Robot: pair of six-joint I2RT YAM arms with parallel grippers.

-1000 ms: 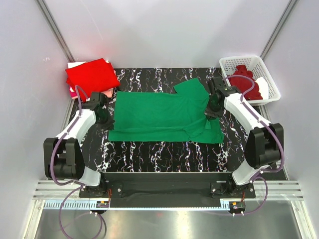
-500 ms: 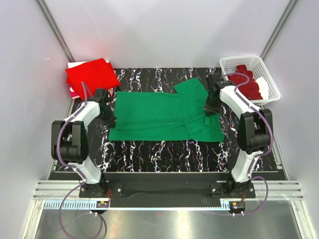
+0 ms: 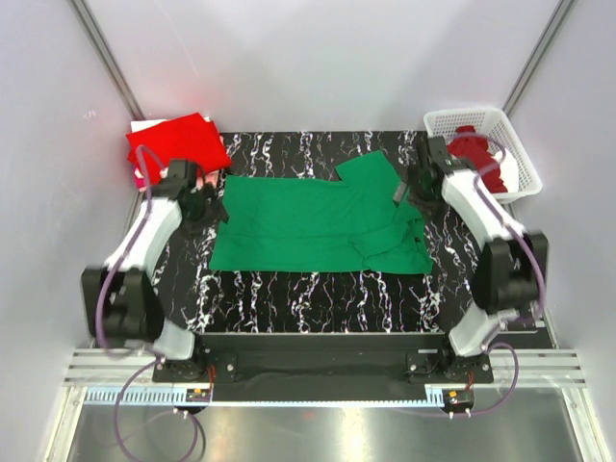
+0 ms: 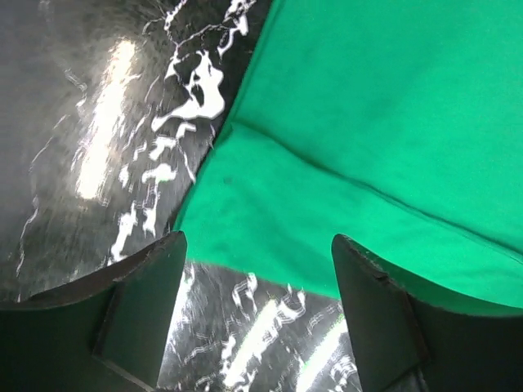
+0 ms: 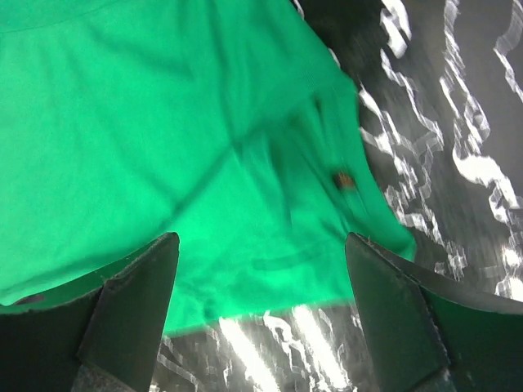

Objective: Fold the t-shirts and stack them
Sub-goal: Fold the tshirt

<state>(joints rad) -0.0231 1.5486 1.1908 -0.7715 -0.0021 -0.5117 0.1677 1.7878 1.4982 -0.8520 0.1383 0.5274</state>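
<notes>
On marbled table (image 3: pixel 308 298), green t-shirt (image 3: pixel 308 217); left end effector (image 4: pixel 257 241), right end effector (image 5: pixel 261 238) both apart.

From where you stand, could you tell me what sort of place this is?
Probably a robotics lab test cell, not a home: plain white walls enclose a black marbled table, and the left arm and right arm are mounted at its near edge.

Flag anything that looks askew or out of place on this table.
The green t-shirt is not squared: one sleeve juts toward the far edge, and its near right corner is doubled over unevenly. The folded red t-shirt lies partly off the marbled top at the far left corner. Nothing looks spilled or damaged.
</notes>
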